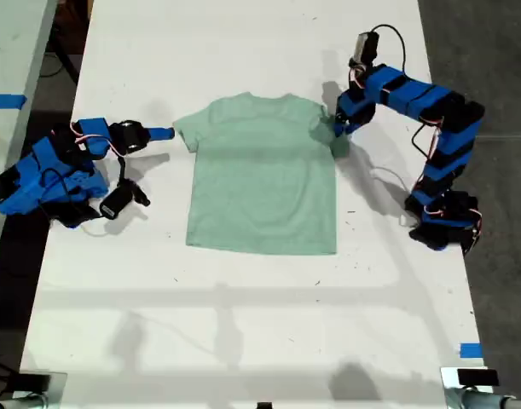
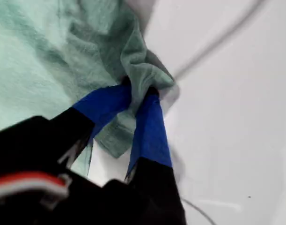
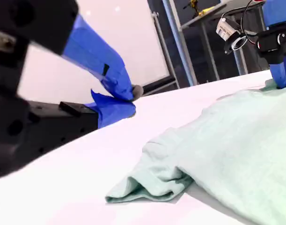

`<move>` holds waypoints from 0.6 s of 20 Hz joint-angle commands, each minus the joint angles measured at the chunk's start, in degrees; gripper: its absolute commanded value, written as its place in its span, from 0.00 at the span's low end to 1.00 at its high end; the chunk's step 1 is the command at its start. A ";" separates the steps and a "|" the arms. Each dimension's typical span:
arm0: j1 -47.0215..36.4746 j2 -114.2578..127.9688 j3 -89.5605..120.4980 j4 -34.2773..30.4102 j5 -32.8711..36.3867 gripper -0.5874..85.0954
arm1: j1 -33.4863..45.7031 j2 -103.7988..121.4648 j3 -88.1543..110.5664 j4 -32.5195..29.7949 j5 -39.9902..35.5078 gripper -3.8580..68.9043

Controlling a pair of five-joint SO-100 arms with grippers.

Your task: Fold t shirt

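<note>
Pale mint t shirt (image 1: 262,175) spread flat at the middle of the white table (image 1: 243,307), neck toward 12 o'clock in the exterior view, hem toward 6. At 3 o'clock of the shirt, first gripper (image 1: 337,129) down on the sleeve; from overhead, only bunched cloth at its tip. Close up in the first wrist view, blue jaws of that gripper (image 2: 140,91) clamped together on a pinched fold of the sleeve, cloth (image 2: 49,56) puckered around the bite. At 9 o'clock, second gripper (image 1: 169,133) just beside the other sleeve, not visibly touching. Second wrist view alone shows its blue tips (image 3: 128,101) almost together, nothing between them, sleeve edge (image 3: 152,180) curled on the table nearby, apart from them.
</note>
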 commanded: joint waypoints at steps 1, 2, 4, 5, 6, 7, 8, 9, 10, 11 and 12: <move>0.62 0.53 2.11 -1.23 0.79 0.00 | -0.62 3.43 -1.14 2.11 0.62 0.07; 0.62 0.53 2.11 -1.23 0.79 0.00 | -3.16 6.33 -1.67 2.11 0.09 0.07; 0.53 0.53 2.11 -1.23 0.88 0.00 | -11.25 7.29 -9.49 5.36 -1.23 0.07; 0.53 0.53 2.11 -1.23 0.97 0.00 | -15.91 6.59 -14.24 7.38 -1.23 0.07; 0.44 0.53 2.11 -1.23 0.97 0.00 | -20.48 6.15 -17.84 7.91 -0.88 0.07; 0.44 0.53 2.11 -1.23 0.97 0.00 | -24.79 5.89 -20.65 7.82 -0.09 0.07; 0.53 0.53 2.11 -1.23 0.97 0.00 | -28.65 5.80 -22.41 6.86 1.05 0.07; 0.53 0.53 2.11 -1.23 0.97 0.00 | -32.08 5.80 -23.12 5.27 2.02 0.07; 0.53 0.53 2.11 -1.23 0.97 0.00 | -34.89 5.63 -23.55 3.60 2.64 0.07; 0.53 0.53 2.11 -1.23 0.97 0.00 | -36.74 4.83 -23.64 2.29 3.16 0.17; 0.53 0.53 2.11 -1.23 1.05 0.00 | -37.62 3.43 -24.08 1.76 3.16 0.33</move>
